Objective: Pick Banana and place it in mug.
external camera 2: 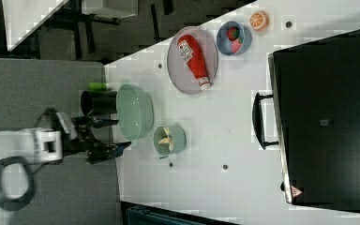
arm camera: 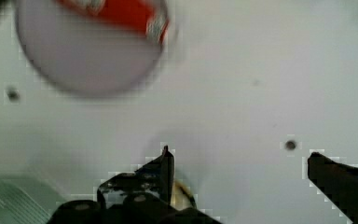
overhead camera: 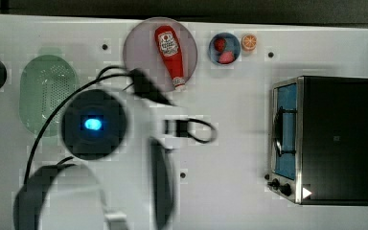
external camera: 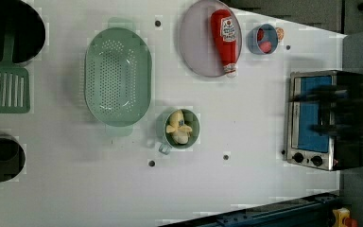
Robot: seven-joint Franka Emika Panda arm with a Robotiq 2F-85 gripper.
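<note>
- The banana (external camera: 179, 127) is sitting inside the teal mug (external camera: 192, 138) in the left view, cream peel bits poking up. Right view shows the same, banana (external camera 2: 168, 137) down in the mug (external camera 2: 178, 140), which sits just beside the pale green colander (external camera 2: 134, 111).
- The gripper (arm camera: 240, 161) has its fingers spread wide apart with nothing between them. In the right view the gripper (external camera 2: 110, 136) hangs off toward the right view's left of the mug, not touching it.
- So I'd call the placing basically done, and the step in hand is just backing off cleanly.
- To do that well, I'd go straight up and away, keep the fingers apart, and steer clear of the mug rim and colander so nothing gets tipped.
- The mug handle in the left view points toward the camera's lower side, so I'd stay off that too.
- Hard-to-see stuff: the arm (overhead camera: 124, 143) covers the mug spot in the top view, so no check on the banana from there.
- Wrist view is blurry. There's a yellowish blob by one finger that could be the banana, can't say for sure.
- The ketchup bottle (external camera: 226, 40) on its plate (external camera: 194, 47) is cut off in the wrist view.
- The toaster oven (external camera: 319, 120) is smeared by a dark blur in the left view.
- Can't tell how deep the banana sits or whether it's wedged.
</note>
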